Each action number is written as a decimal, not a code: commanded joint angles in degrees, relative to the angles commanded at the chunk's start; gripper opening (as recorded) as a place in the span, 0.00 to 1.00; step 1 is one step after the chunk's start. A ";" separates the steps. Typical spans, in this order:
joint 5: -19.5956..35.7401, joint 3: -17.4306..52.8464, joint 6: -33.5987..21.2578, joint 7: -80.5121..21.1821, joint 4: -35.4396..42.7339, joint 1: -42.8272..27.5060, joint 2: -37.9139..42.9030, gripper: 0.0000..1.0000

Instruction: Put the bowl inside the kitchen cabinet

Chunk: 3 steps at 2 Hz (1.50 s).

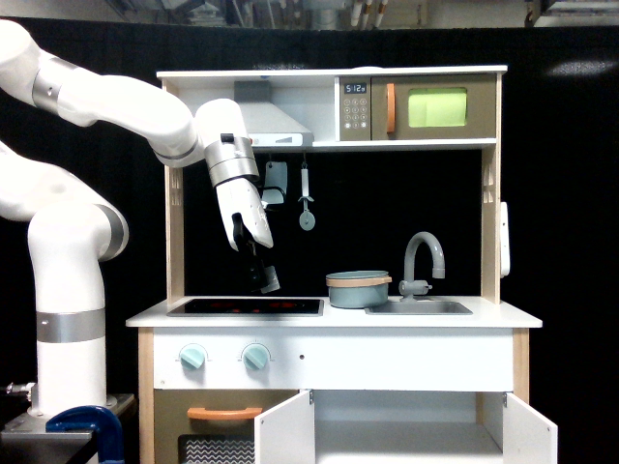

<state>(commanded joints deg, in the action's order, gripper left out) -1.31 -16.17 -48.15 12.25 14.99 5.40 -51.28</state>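
The bowl (358,289) is a grey-blue pot shape with a tan rim band, standing on the white counter just left of the sink. My gripper (266,280) hangs above the stovetop, well to the left of the bowl and a little above the counter, tilted toward the exterior view's right. Its dark fingers are small and seen edge-on, so their spacing is unclear; nothing is visibly held. The kitchen cabinet (406,430) sits below the counter with both white doors swung open and a pale interior showing.
A black stovetop (247,306) lies under the gripper. A toy cleaver (275,184) and a utensil (306,198) hang behind the arm. A grey faucet (424,261) and steel sink (418,307) sit right of the bowl. The oven with an orange handle (224,413) is at lower left.
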 joint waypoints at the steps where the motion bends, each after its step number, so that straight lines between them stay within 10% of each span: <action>1: 7.92 22.34 2.15 -24.65 5.38 -12.07 4.69 1.00; 2: 11.16 27.23 6.48 -33.50 7.37 -18.37 9.44 1.00; 3: 13.32 16.44 4.38 -9.11 12.84 -13.54 15.80 1.00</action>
<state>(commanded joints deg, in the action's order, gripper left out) 12.01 0.27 -43.77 3.14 27.83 -8.14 -35.48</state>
